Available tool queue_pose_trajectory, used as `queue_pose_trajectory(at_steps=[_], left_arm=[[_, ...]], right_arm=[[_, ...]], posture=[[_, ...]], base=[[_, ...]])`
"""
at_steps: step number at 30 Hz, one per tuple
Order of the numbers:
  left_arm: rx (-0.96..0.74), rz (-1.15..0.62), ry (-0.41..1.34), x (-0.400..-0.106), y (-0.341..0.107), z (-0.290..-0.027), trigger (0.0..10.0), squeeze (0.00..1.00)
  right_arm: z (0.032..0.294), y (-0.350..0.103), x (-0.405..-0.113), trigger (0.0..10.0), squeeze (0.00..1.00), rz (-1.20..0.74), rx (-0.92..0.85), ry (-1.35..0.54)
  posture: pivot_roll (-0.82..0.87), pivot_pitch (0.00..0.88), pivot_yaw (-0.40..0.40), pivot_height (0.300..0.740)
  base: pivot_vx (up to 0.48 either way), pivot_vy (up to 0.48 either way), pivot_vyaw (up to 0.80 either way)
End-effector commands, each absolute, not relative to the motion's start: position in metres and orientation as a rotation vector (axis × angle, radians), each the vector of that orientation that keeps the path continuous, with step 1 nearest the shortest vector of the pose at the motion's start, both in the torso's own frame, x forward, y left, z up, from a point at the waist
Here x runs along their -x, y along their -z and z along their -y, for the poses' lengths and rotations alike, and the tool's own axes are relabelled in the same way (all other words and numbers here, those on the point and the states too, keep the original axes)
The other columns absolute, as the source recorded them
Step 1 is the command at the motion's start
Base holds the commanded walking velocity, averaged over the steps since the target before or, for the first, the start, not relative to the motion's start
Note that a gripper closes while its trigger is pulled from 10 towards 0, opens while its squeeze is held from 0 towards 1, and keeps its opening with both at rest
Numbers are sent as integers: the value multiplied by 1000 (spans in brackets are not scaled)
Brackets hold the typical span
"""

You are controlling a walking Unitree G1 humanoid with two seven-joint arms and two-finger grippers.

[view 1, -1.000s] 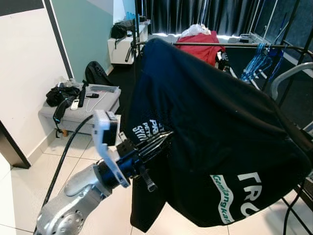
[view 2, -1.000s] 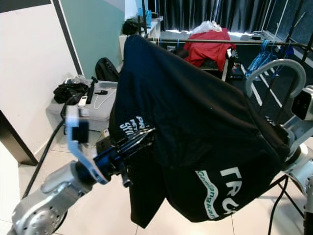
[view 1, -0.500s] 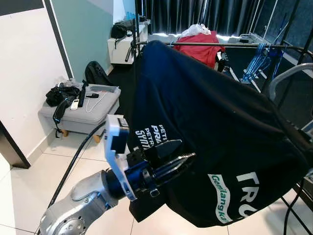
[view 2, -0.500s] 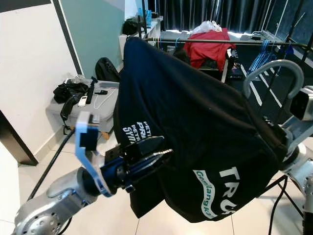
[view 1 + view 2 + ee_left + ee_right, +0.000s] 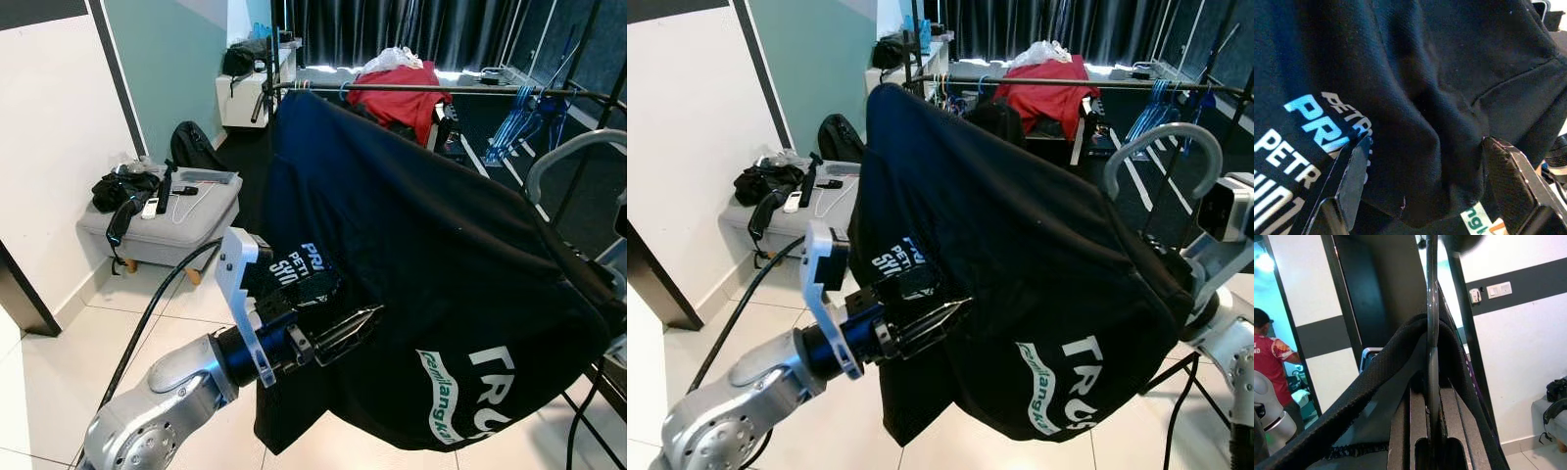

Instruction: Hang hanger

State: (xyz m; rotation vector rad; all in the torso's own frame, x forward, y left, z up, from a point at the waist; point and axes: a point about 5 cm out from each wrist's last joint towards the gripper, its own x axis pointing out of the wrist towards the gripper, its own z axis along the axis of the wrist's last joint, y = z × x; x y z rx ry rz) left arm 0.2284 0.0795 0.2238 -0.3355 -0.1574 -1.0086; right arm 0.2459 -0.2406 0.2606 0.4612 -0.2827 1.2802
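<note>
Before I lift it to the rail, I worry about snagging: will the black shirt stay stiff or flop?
Probably floppy: the black shirt drapes in folds and bunches between the left claw fingers. It likely swings below the hanger hook, so the hem could catch.

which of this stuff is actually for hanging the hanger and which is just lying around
For the job:
- grey metal hanger hook
- black printed t-shirt draped on it
- right gripper, shut on the hook
- left gripper, open at the shirt
- dark clothes rail

Lying about:
- red garment
- blue plastic hangers
- grey ottoman
- black backpack
</note>
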Motion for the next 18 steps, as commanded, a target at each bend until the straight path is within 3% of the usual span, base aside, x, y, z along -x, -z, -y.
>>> queue_pose_trajectory(at_steps=[1,4,5,18], left_arm=[[318,142,995,-231,-223,-78,10000,0],[318,142,995,-231,-223,-78,10000,0],[325,146,991,-231,-224,-77,0,0],[259,194,936,-241,-237,-94,0,0]], right_arm=[[238,-268,-245,10000,0,322,-432,-1300],[238,-268,-245,10000,0,322,-432,-1300],[237,-268,-246,10000,0,323,-431,-1300],[237,-265,-245,10000,0,297,-412,-1282]], posture=[[-30,0,-32,740],[-30,0,-32,740],[-30,0,-31,740],[-32,0,-32,740]], base=[[0,0,0],[0,0,0],[0,0,0],[0,0,0]])
